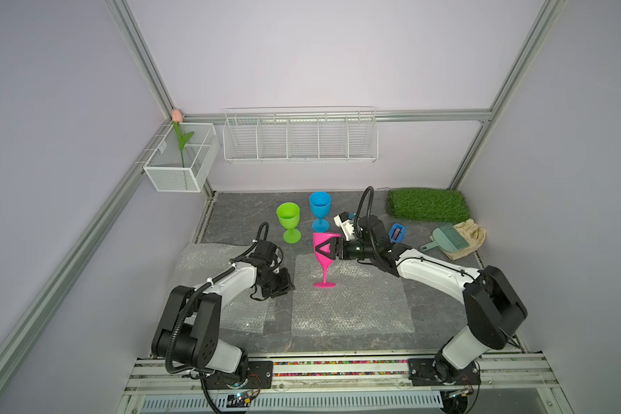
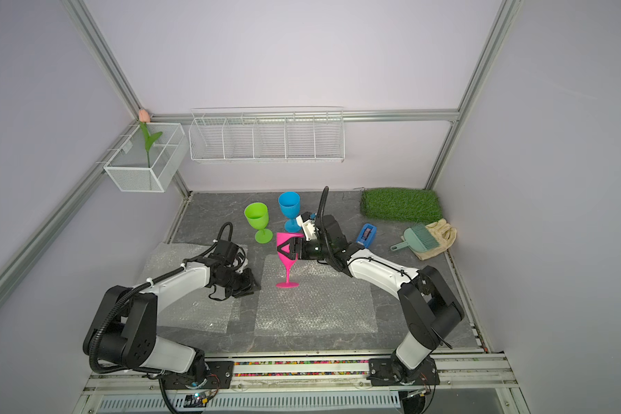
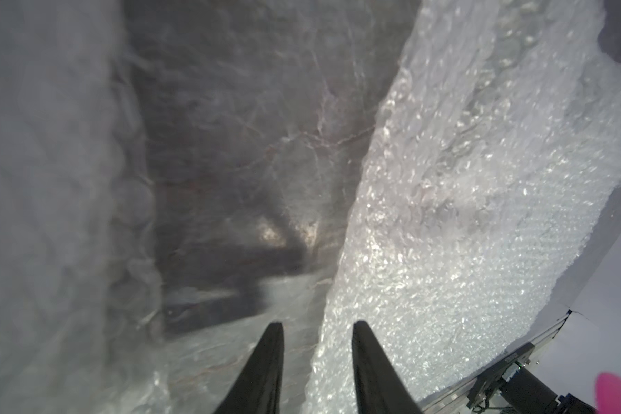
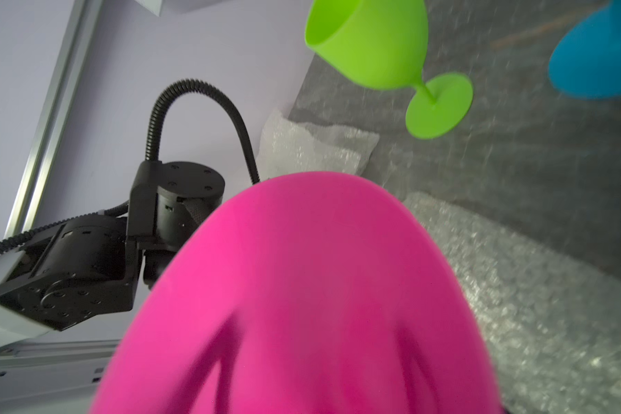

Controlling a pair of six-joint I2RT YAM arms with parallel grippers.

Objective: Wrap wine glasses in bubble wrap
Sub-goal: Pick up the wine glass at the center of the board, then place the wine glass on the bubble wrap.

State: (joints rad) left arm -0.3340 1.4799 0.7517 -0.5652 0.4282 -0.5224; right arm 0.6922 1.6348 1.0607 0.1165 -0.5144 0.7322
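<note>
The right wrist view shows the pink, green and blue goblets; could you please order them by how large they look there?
1. pink goblet: largest by far, though it is nearest the camera.
2. green goblet.
3. blue goblet: cut off at the edge, so unsure against green.

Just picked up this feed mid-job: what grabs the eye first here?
The pink goblet grabs it: the right gripper has its fingers around the bowl, with the foot in the air above the middle bubble wrap sheet. Behind it, the green goblet and blue goblet stand upright on the bare tabletop, unwrapped. The left gripper sits low by that sheet's edge, fingers apart, holding nothing.
</note>
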